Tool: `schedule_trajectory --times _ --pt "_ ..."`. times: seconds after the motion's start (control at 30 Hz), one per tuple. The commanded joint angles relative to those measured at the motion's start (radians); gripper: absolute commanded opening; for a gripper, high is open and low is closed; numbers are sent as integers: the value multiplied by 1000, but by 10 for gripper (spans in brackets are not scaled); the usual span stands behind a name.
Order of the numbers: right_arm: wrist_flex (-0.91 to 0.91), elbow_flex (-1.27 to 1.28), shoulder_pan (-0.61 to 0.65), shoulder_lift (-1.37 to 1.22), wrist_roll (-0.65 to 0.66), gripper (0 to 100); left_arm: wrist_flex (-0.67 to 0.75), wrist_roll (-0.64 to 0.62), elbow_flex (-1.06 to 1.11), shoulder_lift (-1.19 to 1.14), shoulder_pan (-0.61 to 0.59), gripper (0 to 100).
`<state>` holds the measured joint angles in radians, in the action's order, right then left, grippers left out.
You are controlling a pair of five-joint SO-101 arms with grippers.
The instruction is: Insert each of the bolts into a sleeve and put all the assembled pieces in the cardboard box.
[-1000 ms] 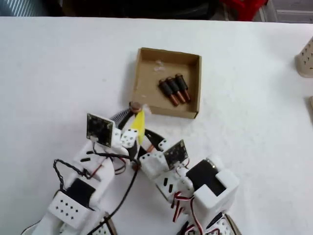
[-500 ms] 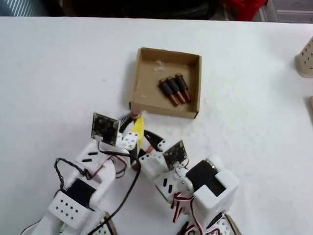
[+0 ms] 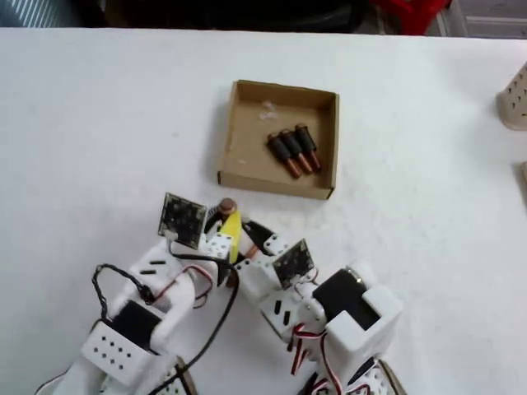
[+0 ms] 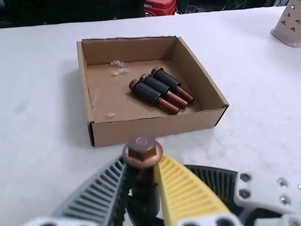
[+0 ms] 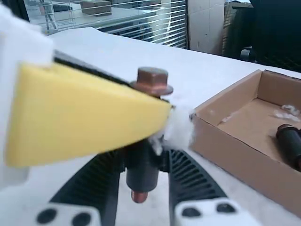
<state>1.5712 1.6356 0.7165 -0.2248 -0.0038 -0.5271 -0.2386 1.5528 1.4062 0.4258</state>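
My left gripper (image 4: 141,162), with one grey and one yellow finger (image 5: 84,113), is shut on a copper bolt (image 4: 142,149) just under its hex head. The bolt stands upright in a black sleeve (image 5: 141,169), and its tip pokes out below. My right gripper (image 5: 141,160) has black fingers on either side of that sleeve and grips it. In the high view both grippers (image 3: 228,216) (image 3: 247,234) meet just in front of the cardboard box (image 3: 276,188). Three assembled pieces (image 3: 292,150) lie side by side in the box (image 4: 155,127).
A beige perforated cone (image 3: 515,99) stands at the table's right edge. Black cables (image 3: 107,280) loop beside the left arm's base. White tabletop (image 3: 99,123) stretches to the left of the box and behind it.
The left gripper has drawn back from the box's front wall toward the right gripper, bringing the bolt with it. The right arm has stayed put.
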Motion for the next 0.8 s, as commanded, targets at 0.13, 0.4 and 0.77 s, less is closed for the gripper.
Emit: schedule_trajectory --times 0.13,0.4,0.77 --pt "27 -3 -19 4 17 16 -3 -8 3 24 22 74" --pt "27 -3 -21 4 17 16 -57 -15 2 24 18 372" --pt "31 -2 -45 5 17 16 -219 34 -29 24 -64 377"
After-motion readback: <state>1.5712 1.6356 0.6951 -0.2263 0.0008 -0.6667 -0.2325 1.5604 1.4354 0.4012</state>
